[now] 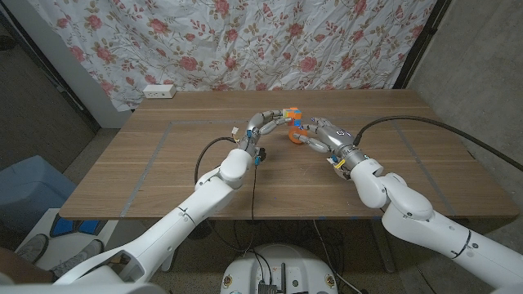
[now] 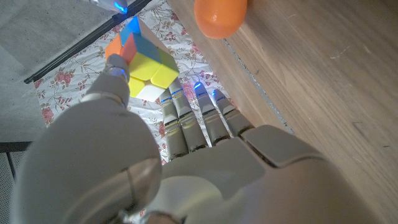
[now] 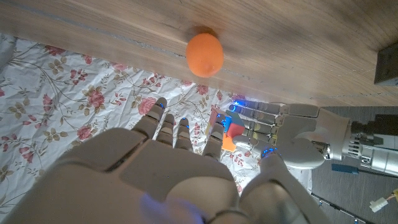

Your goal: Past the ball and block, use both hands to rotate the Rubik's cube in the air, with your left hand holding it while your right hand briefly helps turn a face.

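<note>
In the head view my left hand (image 1: 265, 122) holds the Rubik's cube (image 1: 290, 114) up above the middle of the table (image 1: 163, 163). The left wrist view shows the cube (image 2: 142, 59) pinched between the thumb and the fingers (image 2: 186, 118), with its yellow, orange and blue faces showing. My right hand (image 1: 320, 135) is close beside the cube with its fingers spread and nothing in it. In the right wrist view the right hand's fingers (image 3: 174, 134) reach toward the cube (image 3: 227, 129), held by my left hand (image 3: 292, 134). An orange ball (image 1: 292, 135) (image 2: 221, 15) (image 3: 204, 54) lies on the table under the hands.
A white power strip (image 1: 159, 91) lies at the table's back left corner. A floral curtain (image 1: 245, 41) hangs behind the table. Thin tape lines (image 1: 155, 151) mark a rectangle on the wood. A blue bin (image 1: 24, 192) stands on the floor to the left.
</note>
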Available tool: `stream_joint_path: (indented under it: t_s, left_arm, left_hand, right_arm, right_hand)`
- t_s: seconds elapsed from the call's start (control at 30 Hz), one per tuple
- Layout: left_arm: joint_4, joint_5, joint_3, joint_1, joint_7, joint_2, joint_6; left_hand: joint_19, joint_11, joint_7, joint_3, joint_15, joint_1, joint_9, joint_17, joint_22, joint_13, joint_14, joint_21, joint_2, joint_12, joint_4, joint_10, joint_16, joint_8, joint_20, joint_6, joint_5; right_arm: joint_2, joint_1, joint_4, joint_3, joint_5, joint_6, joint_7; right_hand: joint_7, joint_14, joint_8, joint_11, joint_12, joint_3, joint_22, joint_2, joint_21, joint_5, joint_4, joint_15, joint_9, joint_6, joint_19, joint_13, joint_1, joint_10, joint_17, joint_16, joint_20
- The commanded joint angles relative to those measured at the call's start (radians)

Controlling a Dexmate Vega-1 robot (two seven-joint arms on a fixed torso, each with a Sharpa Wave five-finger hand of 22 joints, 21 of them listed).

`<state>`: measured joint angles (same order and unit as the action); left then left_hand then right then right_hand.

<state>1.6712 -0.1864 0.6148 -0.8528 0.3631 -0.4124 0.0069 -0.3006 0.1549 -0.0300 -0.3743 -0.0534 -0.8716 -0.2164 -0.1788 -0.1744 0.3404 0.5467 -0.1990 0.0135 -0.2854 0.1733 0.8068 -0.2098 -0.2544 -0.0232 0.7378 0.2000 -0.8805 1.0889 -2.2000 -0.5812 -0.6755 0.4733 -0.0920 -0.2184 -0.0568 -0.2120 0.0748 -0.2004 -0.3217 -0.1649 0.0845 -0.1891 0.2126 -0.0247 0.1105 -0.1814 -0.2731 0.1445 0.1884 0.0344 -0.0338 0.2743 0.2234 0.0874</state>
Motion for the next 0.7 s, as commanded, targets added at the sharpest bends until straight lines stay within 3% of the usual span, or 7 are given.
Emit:
stream_joint_path:
  t_s: [0.03, 0.7]
  left_arm:
    - [0.047, 0.021, -0.004, -0.004, -0.026, -0.053, 0.038]
    - [0.171, 0.103, -0.011, 0.007, -0.103, -0.197, 0.154]
  left_hand:
    - [-0.004, 0.019, -0.002, -0.001, -0.119, 0.000, -0.002, -0.003, -0.004, 0.029, 0.004, 0.000, 0.014, -0.002, -0.004, 0.024, 0.000, -0.001, -0.006, 0.013, 0.004]
    - [-0.001, 0.017, -0.004, 0.002, -0.116, 0.000, -0.002, -0.003, -0.004, 0.031, -0.002, 0.001, 0.014, 0.002, -0.004, 0.021, 0.003, 0.004, -0.007, 0.009, 0.004]
  right_arm:
    - [0.000, 0.035, -0.003, 0.054, 0.079, -0.040, -0.069]
    - [0.013, 0.078, 0.048, 0.161, 0.281, -0.189, -0.192]
  right_hand:
    - [-0.002, 0.005, 0.003, 0.003, -0.004, -0.002, -0.003, 0.025, -0.003, 0.003, 0.003, 0.001, -0.002, -0.012, 0.011, 0.004, 0.004, -0.012, 0.002, 0.007, 0.003]
    - [-0.001, 0.028, 0.029, -0.010, -0.010, -0.009, -0.002, 0.021, -0.012, 0.004, -0.002, -0.006, 0.002, 0.033, 0.054, 0.003, 0.011, -0.042, -0.005, 0.011, -0.009]
